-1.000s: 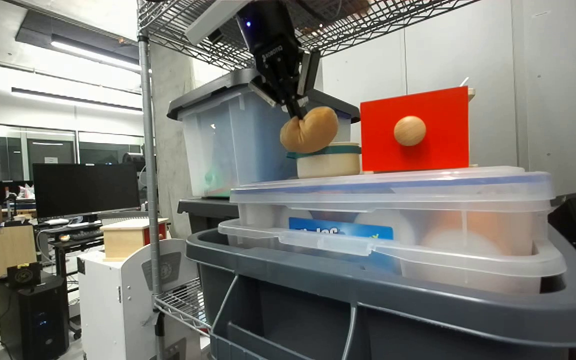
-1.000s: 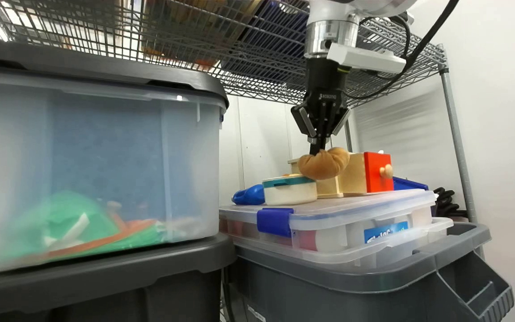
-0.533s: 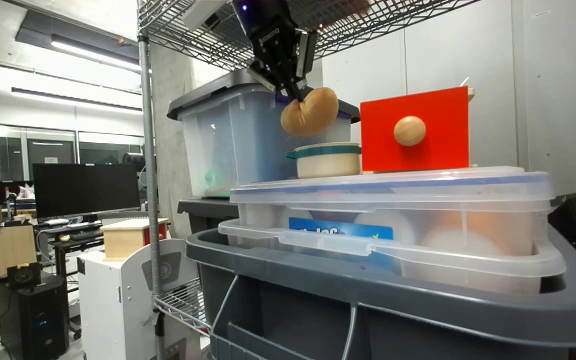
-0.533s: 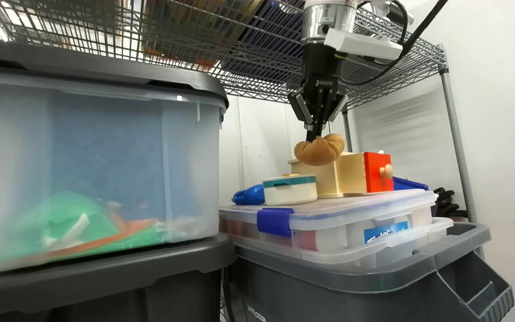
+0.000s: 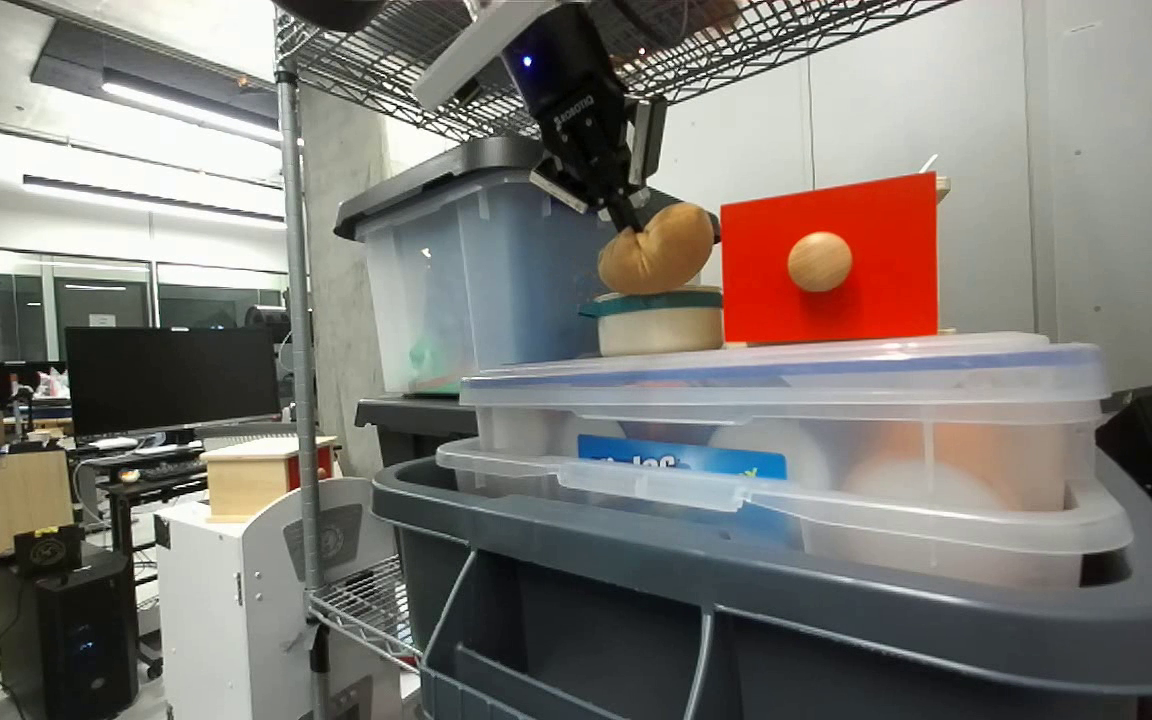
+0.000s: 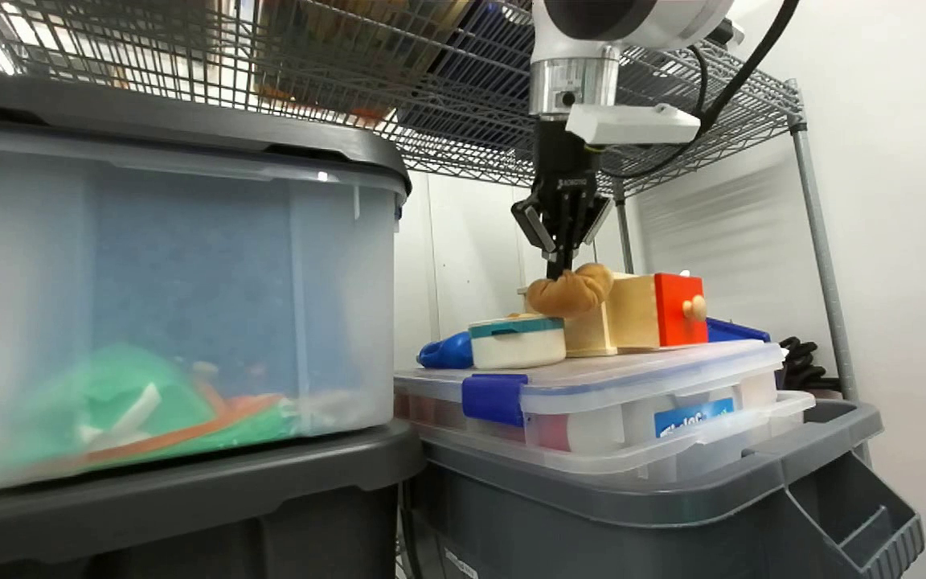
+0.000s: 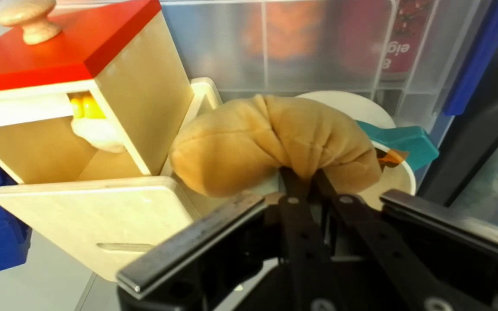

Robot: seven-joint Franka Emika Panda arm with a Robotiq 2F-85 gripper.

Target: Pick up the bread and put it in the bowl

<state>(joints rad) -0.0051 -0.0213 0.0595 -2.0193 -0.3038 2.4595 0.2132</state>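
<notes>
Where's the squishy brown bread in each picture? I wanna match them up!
In an exterior view: the bread is a little right of the middle, in the top half.
In an exterior view: the bread is right of the middle, about halfway up.
Wrist view: the bread looks big, across the middle, pinched in the gripper.
Shared landmark: the red panel, right of the bread in both exterior views, top left in the wrist view.

Creased tan bread above teal-banded cream bowl
</notes>
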